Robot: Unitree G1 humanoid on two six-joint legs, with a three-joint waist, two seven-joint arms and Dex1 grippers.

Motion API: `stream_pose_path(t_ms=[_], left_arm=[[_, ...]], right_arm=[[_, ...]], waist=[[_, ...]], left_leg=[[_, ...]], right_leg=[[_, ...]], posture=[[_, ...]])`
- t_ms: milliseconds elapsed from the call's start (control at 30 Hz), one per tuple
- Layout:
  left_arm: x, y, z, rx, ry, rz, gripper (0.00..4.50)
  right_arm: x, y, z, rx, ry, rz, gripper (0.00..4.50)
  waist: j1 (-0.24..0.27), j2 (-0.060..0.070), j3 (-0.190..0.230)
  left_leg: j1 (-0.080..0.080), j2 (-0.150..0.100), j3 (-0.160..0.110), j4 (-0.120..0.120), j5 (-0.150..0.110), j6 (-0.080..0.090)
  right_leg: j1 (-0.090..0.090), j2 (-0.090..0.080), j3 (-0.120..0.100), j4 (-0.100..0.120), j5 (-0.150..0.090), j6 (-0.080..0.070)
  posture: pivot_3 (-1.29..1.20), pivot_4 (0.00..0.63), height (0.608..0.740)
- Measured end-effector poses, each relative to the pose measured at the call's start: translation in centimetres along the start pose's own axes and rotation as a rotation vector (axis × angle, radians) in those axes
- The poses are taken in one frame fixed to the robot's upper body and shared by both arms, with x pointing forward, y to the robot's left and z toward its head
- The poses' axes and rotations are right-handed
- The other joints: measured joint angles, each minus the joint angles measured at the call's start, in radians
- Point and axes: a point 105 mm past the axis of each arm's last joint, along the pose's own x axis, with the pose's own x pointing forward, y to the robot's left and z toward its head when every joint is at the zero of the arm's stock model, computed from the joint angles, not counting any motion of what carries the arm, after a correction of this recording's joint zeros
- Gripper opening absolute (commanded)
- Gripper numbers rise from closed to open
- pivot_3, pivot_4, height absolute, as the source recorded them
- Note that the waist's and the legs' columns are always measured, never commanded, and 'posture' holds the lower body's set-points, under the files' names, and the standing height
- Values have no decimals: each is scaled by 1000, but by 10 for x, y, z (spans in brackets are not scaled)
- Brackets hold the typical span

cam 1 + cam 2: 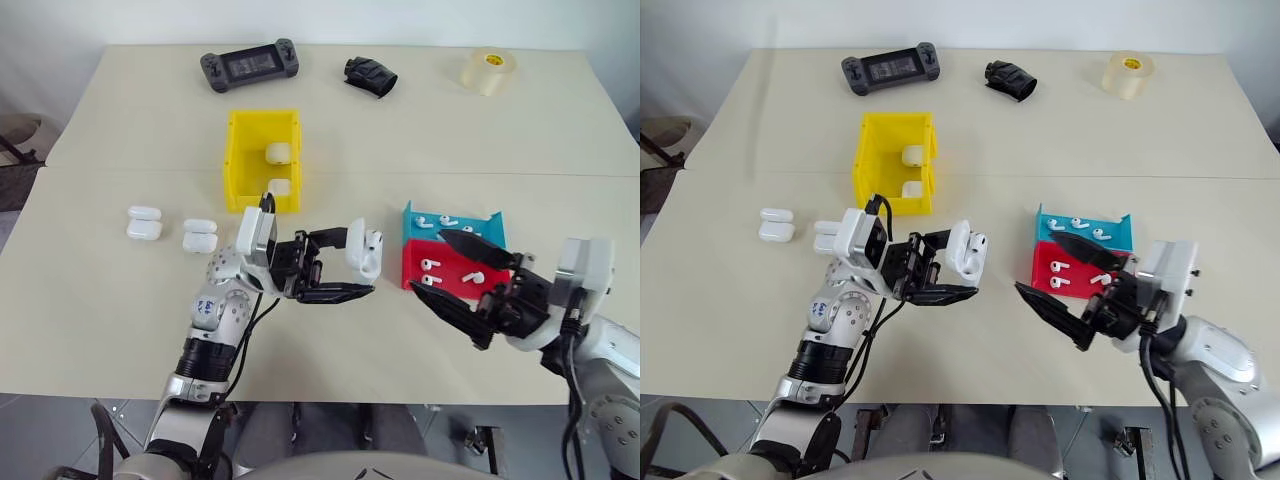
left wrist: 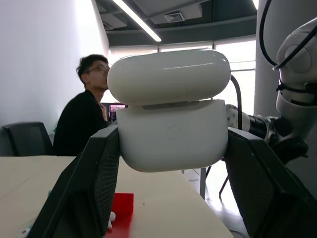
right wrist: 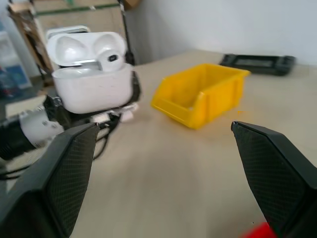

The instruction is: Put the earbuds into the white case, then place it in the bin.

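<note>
Case held open above the worktop, one earbud seated, right pincer spread wide and empty

The left pincer (image 1: 338, 262) clamps the white case (image 1: 365, 252) by its sides, lifted above the worktop (image 1: 100, 330) with the lid hinged open; the right wrist view shows one earbud (image 3: 110, 58) in a well, the other well looks empty. The right pincer (image 1: 462, 287) hangs just in front of the red tray (image 1: 440, 268) and blue tray (image 1: 450, 224), where loose earbuds (image 1: 432, 265) lie. The loading step seems half done: next calls for picking another bud, seating it, shutting the lid, then carrying the case to the bin (image 1: 262, 158), which already holds two cases
</note>
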Motion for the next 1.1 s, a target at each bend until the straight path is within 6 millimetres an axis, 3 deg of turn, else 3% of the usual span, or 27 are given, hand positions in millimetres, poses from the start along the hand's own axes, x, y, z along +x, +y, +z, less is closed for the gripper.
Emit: stream_pose_path(t_ms=[167, 300, 400, 567, 667, 933, 1000, 1100], left_arm=[[-6, -5, -2, 24, 24, -8, 2796], [-17, -13, -7, 45, 65, -27, 2796], [-24, -16, -13, 40, 87, -27, 2796], [-21, -19, -16, 38, 89, -42, 2796], [-22, -20, -17, 33, 86, -28, 2796], [-11, -22, -18, 43, 80, -43, 2796], [-11, -23, -19, 45, 81, -36, 2796], [-9, -22, -19, 49, 78, -33, 2796]], right_arm=[[-35, -16, -13, -27, 85, -121, 4486], [-79, -31, -27, -78, 199, -256, 4486], [-101, -37, -34, -109, 251, -313, 4486], [-110, -41, -39, -145, 304, -322, 4486], [-105, -53, -38, -160, 364, -297, 4486], [-29, -109, 10, -251, 511, -134, 4486], [-18, -119, 10, -239, 592, -94, 4486], [-9, -134, -6, -192, 721, -45, 4486]], waist=[[2, 0, 0], [2, 0, 0], [0, 0, 0], [-1, 1, 0], [-4, 1, 0], [0, 8, 2], [5, 8, 2], [0, 7, 2]], left_leg=[[0, 0, 0, 0, 0, 0], [2, 0, 0, -1, 0, 0], [4, 0, 0, -1, 0, 0], [7, 1, 0, -1, 0, 0], [7, 1, 1, -1, 0, 0], [6, 1, -1, -1, 0, 0], [4, 1, -4, -2, 0, 0], [-1, 0, -4, -2, -1, 1]], right_leg=[[1, -1, 0, -1, 0, 0], [4, 0, 0, -3, 0, 0], [7, 0, 0, -6, 0, 0], [10, 0, 0, -12, 0, 0], [10, 0, 1, -13, 0, 0], [10, -1, -2, -15, 0, -1], [10, -1, -5, -15, 0, -1], [8, -2, -5, -15, 0, 0]], posture=[[0, 150, 740], [0, 150, 740], [0, 150, 740], [0, 150, 740], [0, 150, 740], [0, 150, 740], [0, 150, 740], [0, 150, 740]])
